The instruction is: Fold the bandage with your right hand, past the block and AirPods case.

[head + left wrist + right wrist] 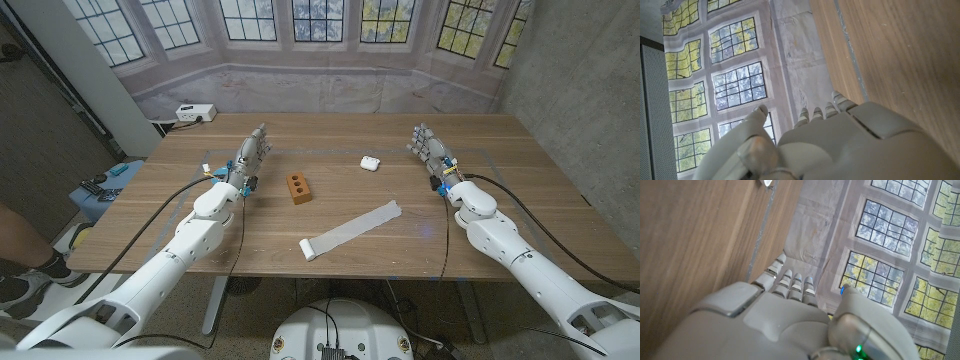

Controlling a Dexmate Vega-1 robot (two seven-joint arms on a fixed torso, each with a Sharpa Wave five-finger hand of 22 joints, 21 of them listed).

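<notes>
A white bandage lies unrolled across the table's front middle, its rolled end nearest me. An orange block with three holes sits left of centre. The white AirPods case lies further back, right of centre. My right hand stands at the right side of the table, fingers apart and straight, holding nothing, well right of the case. My left hand stands left of the block, fingers apart and empty. Each wrist view looks along the palm side of its own hand: left hand, right hand.
A white power strip lies at the table's far left corner. A blue box stands beside the table's left edge. A person's leg is at the picture's left edge. A window backdrop hangs behind.
</notes>
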